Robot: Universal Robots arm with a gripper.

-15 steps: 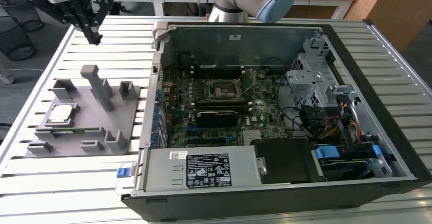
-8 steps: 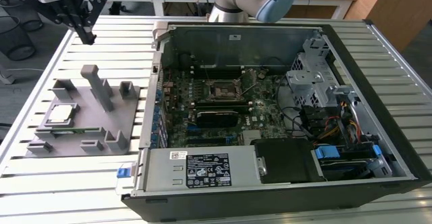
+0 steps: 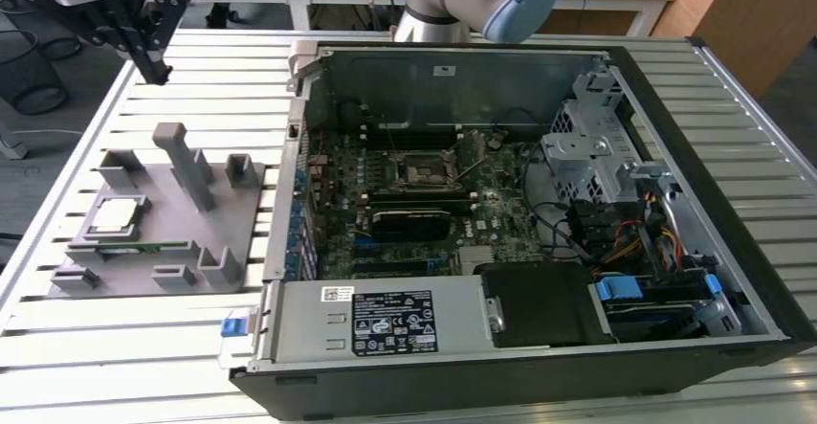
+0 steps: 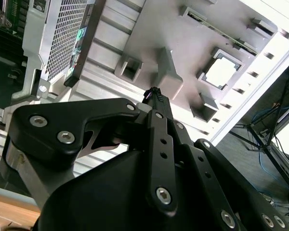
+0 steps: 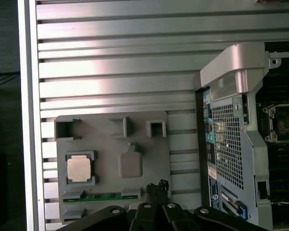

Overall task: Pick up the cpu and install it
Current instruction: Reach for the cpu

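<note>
The cpu (image 3: 118, 215) is a small square chip with a silver top. It lies flat in a pocket of the grey plastic tray (image 3: 166, 256) on the exterior view's left, beside the open computer case. In both wrist views it sits in the same pocket, cpu (image 4: 221, 73) and cpu (image 5: 79, 168). My gripper (image 3: 148, 64) hangs high above the table, beyond the tray's far end, well clear of the chip. Its black fingers are shut together with nothing between them, as seen at the gripper (image 4: 154, 92) and the gripper (image 5: 156, 186). The motherboard's black socket frame (image 3: 419, 168) lies inside the case.
The open computer case (image 3: 664, 156) fills the middle and right of the slatted metal table (image 3: 191, 70). Tall grey posts (image 3: 189, 166) rise from the tray. A green strip (image 5: 101, 196) lies in a tray slot. A power supply (image 3: 383, 319) sits at the case's near side.
</note>
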